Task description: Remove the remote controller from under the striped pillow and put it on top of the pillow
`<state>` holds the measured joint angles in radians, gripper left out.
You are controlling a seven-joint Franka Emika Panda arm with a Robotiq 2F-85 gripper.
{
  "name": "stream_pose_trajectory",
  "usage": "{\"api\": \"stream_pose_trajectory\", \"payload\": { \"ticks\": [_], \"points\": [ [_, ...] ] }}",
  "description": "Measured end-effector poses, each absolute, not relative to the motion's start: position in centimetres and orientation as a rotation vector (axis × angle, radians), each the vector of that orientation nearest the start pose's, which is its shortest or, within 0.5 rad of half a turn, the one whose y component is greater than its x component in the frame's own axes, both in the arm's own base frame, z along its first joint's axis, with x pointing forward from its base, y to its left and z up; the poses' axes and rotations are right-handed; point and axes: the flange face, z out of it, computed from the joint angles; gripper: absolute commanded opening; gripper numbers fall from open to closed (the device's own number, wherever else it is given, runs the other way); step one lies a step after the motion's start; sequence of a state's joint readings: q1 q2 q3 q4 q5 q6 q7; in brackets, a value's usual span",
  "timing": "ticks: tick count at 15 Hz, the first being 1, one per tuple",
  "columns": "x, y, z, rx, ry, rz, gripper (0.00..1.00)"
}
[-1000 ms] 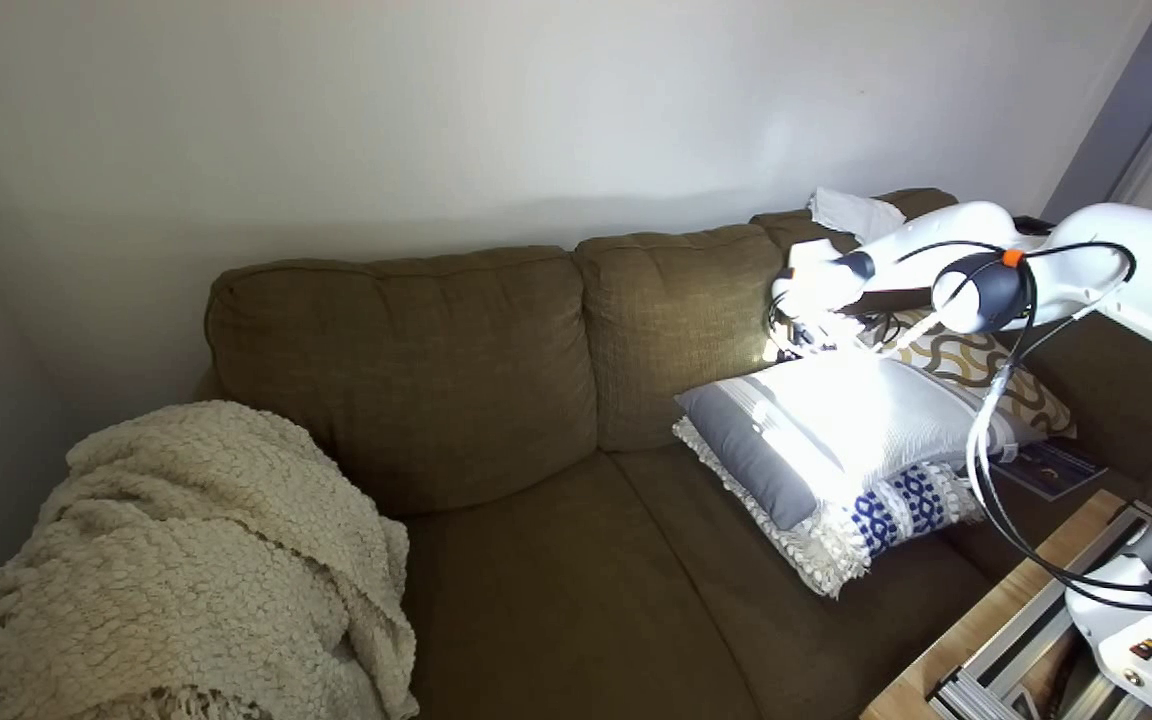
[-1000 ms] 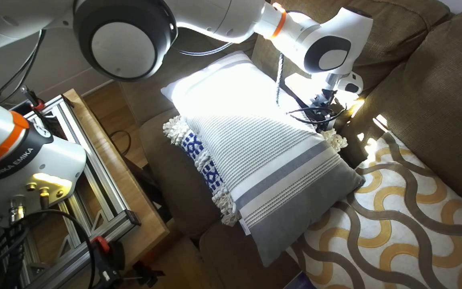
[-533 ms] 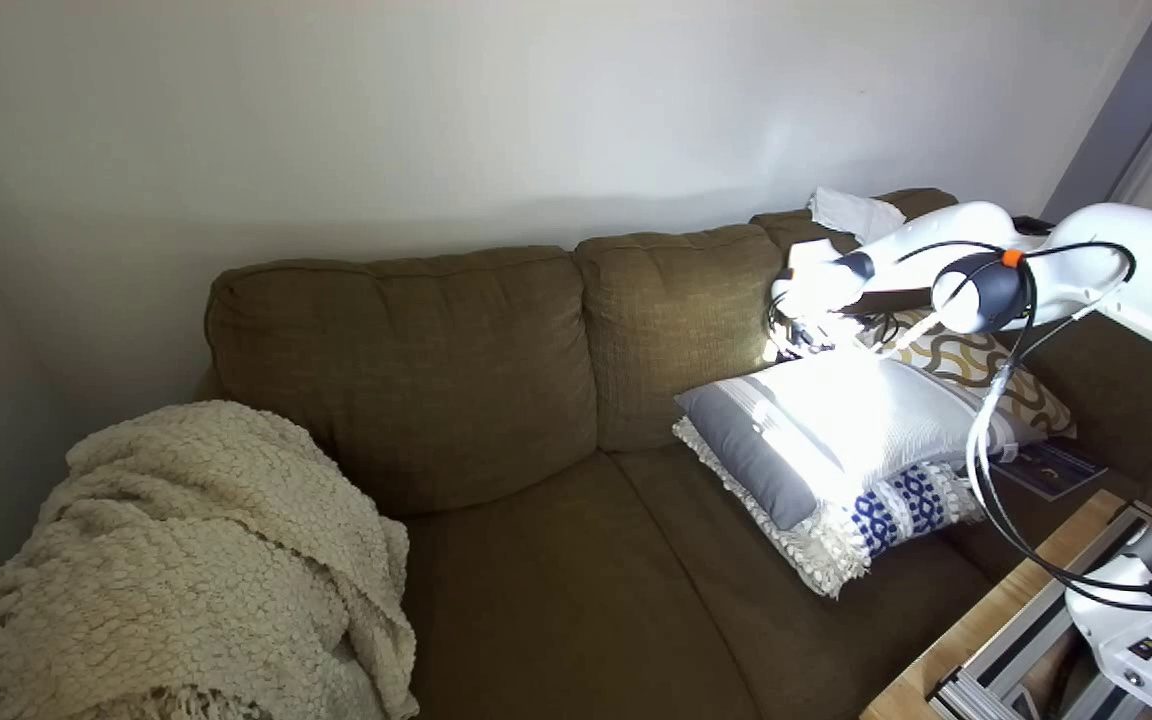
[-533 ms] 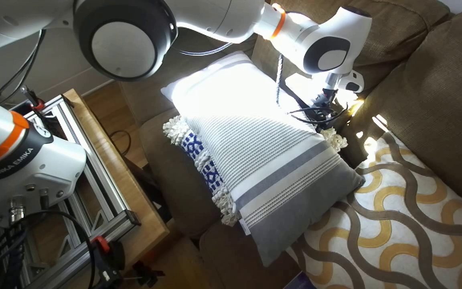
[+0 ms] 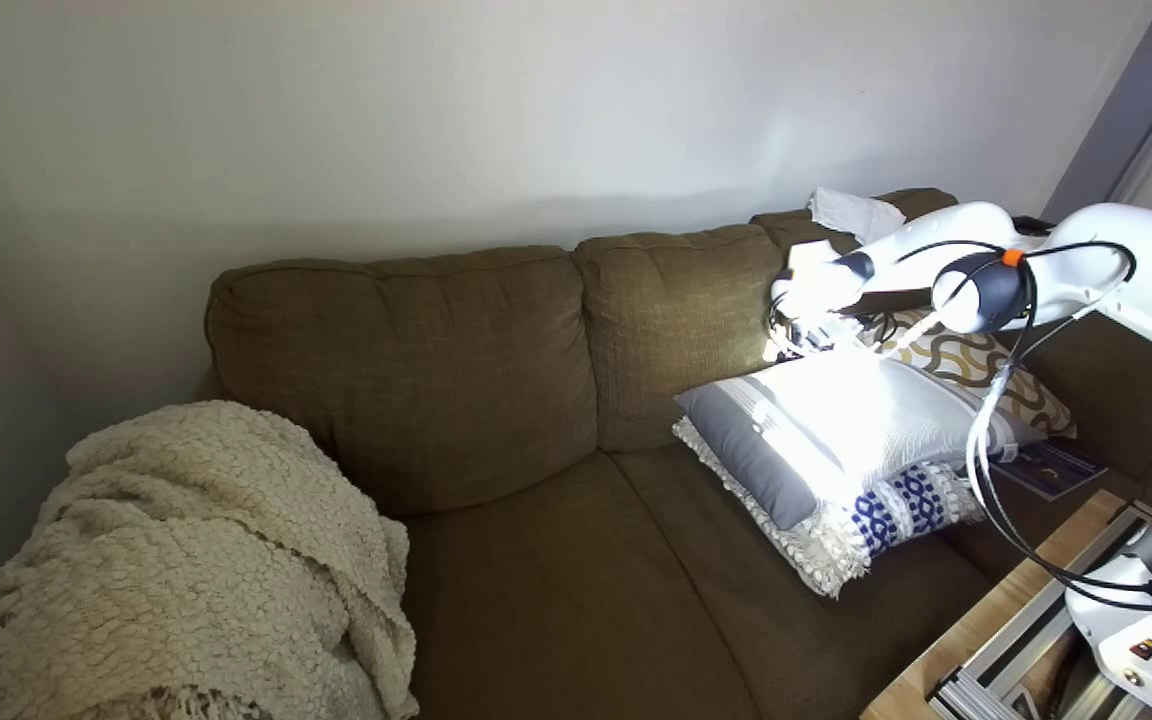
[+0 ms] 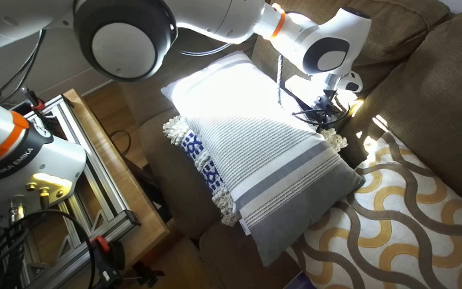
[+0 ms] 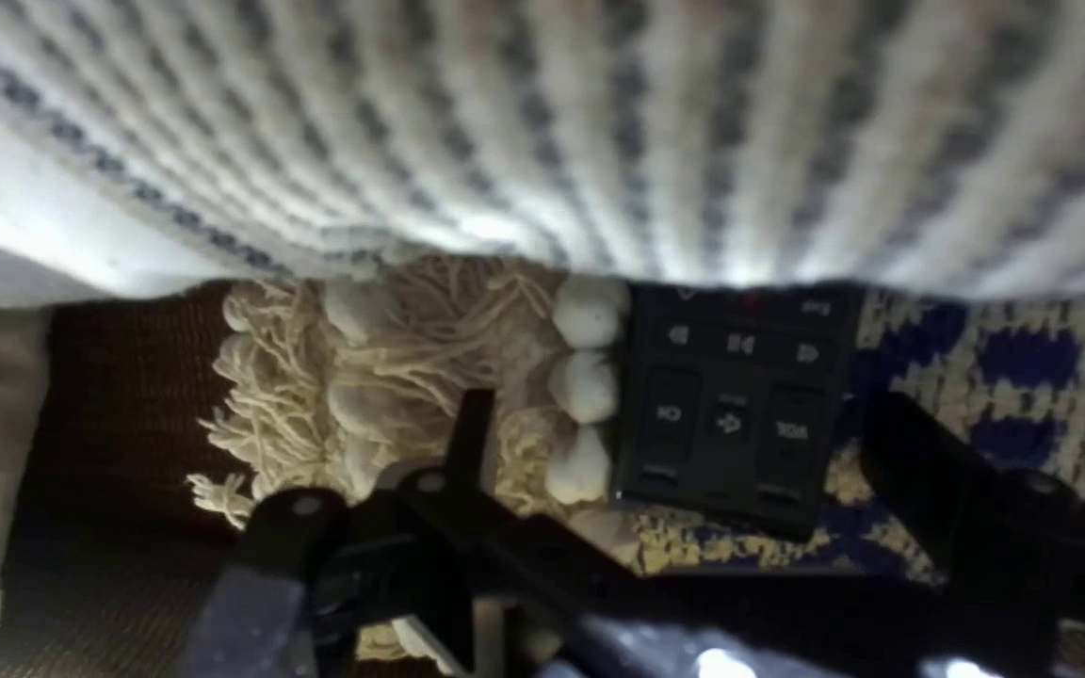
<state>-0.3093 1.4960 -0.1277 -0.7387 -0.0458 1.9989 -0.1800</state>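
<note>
Remote control (image 7: 726, 471) lying on the fringed pillow (image 7: 1023, 363) atop the brown sofa (image 5: 546, 590), one end hidden beneath the striped pillow (image 7: 542, 160), buttons toward you in the wrist view, your gripper (image 7: 682, 405) with its fingers apart, one to each side of the remote control there

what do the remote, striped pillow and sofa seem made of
Remote: probably black plastic, mostly matte; dull face, printed buttons. Striped pillow: woven fabric, perhaps cotton, soft finish; raised ribs show. Sofa: likely matte woven upholstery; seams and cloth texture show.
</note>
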Motion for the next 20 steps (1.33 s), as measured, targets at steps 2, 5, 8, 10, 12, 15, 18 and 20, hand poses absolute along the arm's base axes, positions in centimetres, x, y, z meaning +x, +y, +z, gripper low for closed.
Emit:
{"api": "stream_pose_trajectory", "payload": {
  "ticks": [2, 5, 8, 10, 12, 15, 18, 20],
  "points": [
    [68.3, -27.4, -1.9, -3.198, 0.153, 0.442, 0.95],
    [68.2, -27.2, -2.0, -3.182, 0.108, 0.460, 0.70],
    [67.9, -27.2, -2.0, -3.157, 0.118, 0.492, 0.46],
    [67.7, -27.5, -1.8, -3.145, 0.133, 0.508, 0.31],
    [67.7, -27.7, -1.5, -3.138, 0.163, 0.500, 0.29],
    [67.8, -28.0, -1.3, -3.138, 0.203, 0.493, 0.29],
    [68.0, -28.1, -0.9, -3.142, 0.229, 0.485, 0.29],
    [68.3, -28.2, -0.2, -3.147, 0.257, 0.480, 0.29]
  ]
}}
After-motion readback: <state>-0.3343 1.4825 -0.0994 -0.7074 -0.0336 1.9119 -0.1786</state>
